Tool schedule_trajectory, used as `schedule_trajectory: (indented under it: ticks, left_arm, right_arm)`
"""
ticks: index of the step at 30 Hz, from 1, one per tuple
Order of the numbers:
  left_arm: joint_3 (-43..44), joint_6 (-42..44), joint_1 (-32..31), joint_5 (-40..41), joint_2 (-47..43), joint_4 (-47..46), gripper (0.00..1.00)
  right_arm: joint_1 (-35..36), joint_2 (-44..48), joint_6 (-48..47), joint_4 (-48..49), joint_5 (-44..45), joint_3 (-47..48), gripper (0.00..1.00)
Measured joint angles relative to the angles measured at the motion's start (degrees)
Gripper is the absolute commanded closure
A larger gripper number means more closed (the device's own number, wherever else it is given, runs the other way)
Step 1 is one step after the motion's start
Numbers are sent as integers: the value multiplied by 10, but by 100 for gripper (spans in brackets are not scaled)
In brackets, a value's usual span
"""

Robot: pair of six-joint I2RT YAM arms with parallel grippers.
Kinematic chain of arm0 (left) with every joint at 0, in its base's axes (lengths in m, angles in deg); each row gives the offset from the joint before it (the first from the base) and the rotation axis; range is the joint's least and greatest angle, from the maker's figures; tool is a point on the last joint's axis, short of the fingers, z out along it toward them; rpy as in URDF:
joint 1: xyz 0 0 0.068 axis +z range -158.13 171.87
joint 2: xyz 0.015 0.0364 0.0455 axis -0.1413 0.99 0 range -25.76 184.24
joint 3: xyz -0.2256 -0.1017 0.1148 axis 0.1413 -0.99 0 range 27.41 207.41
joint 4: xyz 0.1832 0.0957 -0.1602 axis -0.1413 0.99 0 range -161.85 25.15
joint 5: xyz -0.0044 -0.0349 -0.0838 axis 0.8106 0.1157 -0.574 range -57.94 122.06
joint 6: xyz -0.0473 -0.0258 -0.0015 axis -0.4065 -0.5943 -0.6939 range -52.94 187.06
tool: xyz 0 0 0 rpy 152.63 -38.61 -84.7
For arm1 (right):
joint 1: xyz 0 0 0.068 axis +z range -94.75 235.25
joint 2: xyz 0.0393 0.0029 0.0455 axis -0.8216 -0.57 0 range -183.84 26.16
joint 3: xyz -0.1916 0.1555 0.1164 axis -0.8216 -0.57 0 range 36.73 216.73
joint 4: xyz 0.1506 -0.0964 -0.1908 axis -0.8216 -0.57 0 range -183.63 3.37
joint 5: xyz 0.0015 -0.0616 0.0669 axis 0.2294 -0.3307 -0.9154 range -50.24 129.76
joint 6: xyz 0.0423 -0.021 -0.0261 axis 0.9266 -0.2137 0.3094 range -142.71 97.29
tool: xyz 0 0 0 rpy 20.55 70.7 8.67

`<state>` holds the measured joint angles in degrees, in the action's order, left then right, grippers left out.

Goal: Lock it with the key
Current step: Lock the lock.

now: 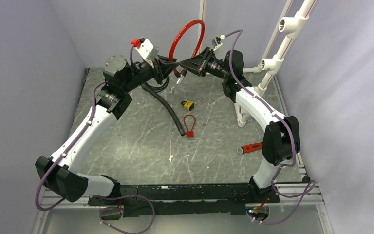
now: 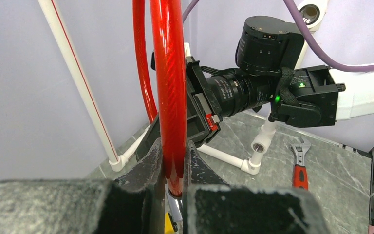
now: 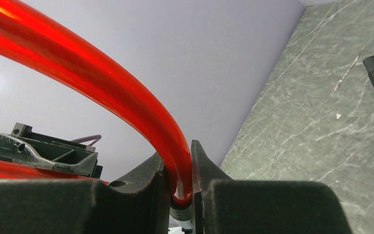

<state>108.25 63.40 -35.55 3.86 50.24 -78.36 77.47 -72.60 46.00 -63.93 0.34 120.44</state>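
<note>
Red cable lock loop (image 1: 187,24) is up in the air at the back of the table (image 1: 126,146), standing roughly upright, held between both my arms. My left pincer (image 2: 174,163) is clamped on the cable near its lower end; in the left wrist view the red tube runs straight up out from between the fingers. My right pincer (image 3: 177,170) is also closed tight on the same cable, meeting the left one nearly tip to tip, and the tube arcs away up and to the left in the right wrist view. Just below my right fingers there is a dark, metallic end piece, too cropped to say what it is. Can't make out a key for sure; something small hangs under the pincers in the top view, too small to tell. On the table below: a yellow padlock (image 1: 188,105), a small red loop lock (image 1: 190,126) just in front of it, a black hose (image 1: 168,105) to their left, and a red-handled wrench (image 1: 250,147) near my right arm. White pipe frame (image 1: 272,63) at the back right.
</note>
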Motion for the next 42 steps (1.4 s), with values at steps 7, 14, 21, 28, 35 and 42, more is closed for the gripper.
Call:
schedule_trajectory:
  ticks: [7,14,21,28,35,42]
  left_arm:
    - [-4,18,-1,-4,4,-4,100]
    - [-85,68,-2,7,-23,-39,100]
    - [-136,68,-2,6,-27,-103,100]
    - [-112,38,-2,13,0,-92,99]
    - [-76,-23,5,44,19,-46,89]
    - [-43,-30,7,43,40,-13,79]
  right_arm:
    - [-1,0,1,-4,4,0,100]
    - [-7,-7,4,-30,7,0,100]
    - [-5,-16,6,-42,11,0,100]
    - [-7,-18,3,-43,22,0,100]
    - [-11,-18,0,-43,31,0,100]
    - [-14,-19,-6,-46,36,0,100]
